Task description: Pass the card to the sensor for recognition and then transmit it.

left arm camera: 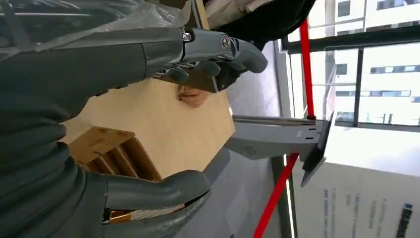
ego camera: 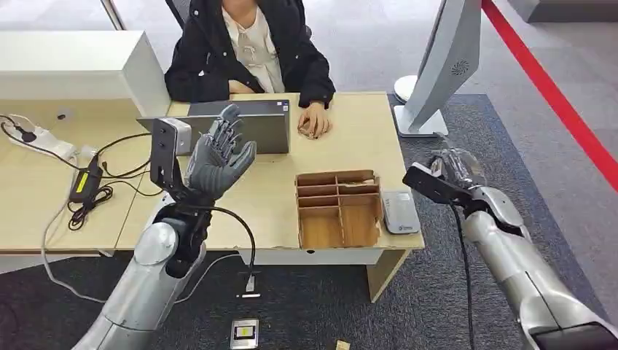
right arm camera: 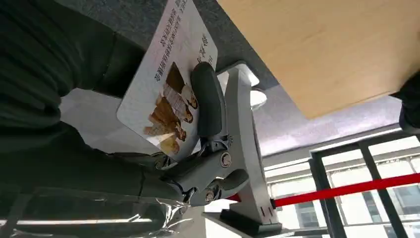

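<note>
A: Holding anything yet?
B: Yes, your right hand pinches the white printed plastic card off the desk's right edge, near the small grey flat card reader.
A: Left?
B: Left hand raised, fingers spread, holding nothing.
A: Risk?
B: Thin edge pinch. Tilt it over the reader and it may slip to the carpet.

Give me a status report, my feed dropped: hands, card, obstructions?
Left hand raised over desk, open, empty. Right hand holds card, off desk's right edge. Sensor clear beside wooden organizer.
</note>
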`<state>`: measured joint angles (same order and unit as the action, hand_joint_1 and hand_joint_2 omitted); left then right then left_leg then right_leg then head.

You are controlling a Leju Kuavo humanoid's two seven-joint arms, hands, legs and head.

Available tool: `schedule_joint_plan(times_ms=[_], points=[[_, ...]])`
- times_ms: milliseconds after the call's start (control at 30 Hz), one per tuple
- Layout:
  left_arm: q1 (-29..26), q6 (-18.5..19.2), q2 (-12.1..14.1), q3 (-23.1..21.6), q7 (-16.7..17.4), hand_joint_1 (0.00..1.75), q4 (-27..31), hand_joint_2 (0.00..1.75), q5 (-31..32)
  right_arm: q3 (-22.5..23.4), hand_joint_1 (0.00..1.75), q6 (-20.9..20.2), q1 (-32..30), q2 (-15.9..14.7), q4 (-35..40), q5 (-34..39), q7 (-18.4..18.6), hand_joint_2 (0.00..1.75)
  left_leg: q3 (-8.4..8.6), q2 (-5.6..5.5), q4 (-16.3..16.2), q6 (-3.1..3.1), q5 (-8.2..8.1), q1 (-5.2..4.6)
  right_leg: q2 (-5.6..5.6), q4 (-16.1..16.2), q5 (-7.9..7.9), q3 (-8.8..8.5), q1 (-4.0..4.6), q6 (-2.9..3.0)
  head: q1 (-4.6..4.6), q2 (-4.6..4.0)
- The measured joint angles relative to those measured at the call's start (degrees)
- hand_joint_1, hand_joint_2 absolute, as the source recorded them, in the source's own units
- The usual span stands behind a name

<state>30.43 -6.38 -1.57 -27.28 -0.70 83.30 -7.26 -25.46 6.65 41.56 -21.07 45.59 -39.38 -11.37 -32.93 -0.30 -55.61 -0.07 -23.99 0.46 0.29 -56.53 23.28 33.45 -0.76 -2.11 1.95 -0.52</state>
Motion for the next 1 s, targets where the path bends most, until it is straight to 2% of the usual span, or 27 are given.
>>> schedule_joint_plan(times_ms=[267,633,867,1000], points=[[-0.08,1.1,0.0,0.0,0.02,0.0,0.18,1.75,0.0,-0.37,1.75,-1.77,-3.41,-0.11,4.88,-2.49,0.44,1.75,0.0,0.01,0.0,0.0,0.0,0.0,0.0,0.0,0.0,0.0,0.0,0.0,0.0,0.0],[-0.12,2.93,0.0,0.02,0.68,0.0,0.66,1.75,0.0,-1.47,1.75,-3.98,-4.82,0.5,8.68,-4.7,1.22,1.75,0.0,0.01,0.0,0.0,0.0,0.0,0.0,0.0,0.0,0.0,0.0,0.0,0.0,0.0],[-0.1,3.48,0.0,0.04,1.18,0.0,0.96,1.75,0.13,-2.08,1.75,-3.94,-5.42,1.2,9.07,-5.47,2.58,1.75,0.0,0.01,0.01,0.0,0.0,0.0,0.0,0.0,0.0,0.0,0.0,0.0,0.0,0.0],[-0.12,3.83,0.02,0.24,1.75,0.0,1.27,1.75,0.26,-2.19,1.75,-1.97,-5.51,1.25,7.69,-5.18,2.58,1.75,-0.01,0.01,0.0,0.0,0.0,0.0,0.0,0.01,0.0,0.0,-0.01,0.0,0.0,0.0]])
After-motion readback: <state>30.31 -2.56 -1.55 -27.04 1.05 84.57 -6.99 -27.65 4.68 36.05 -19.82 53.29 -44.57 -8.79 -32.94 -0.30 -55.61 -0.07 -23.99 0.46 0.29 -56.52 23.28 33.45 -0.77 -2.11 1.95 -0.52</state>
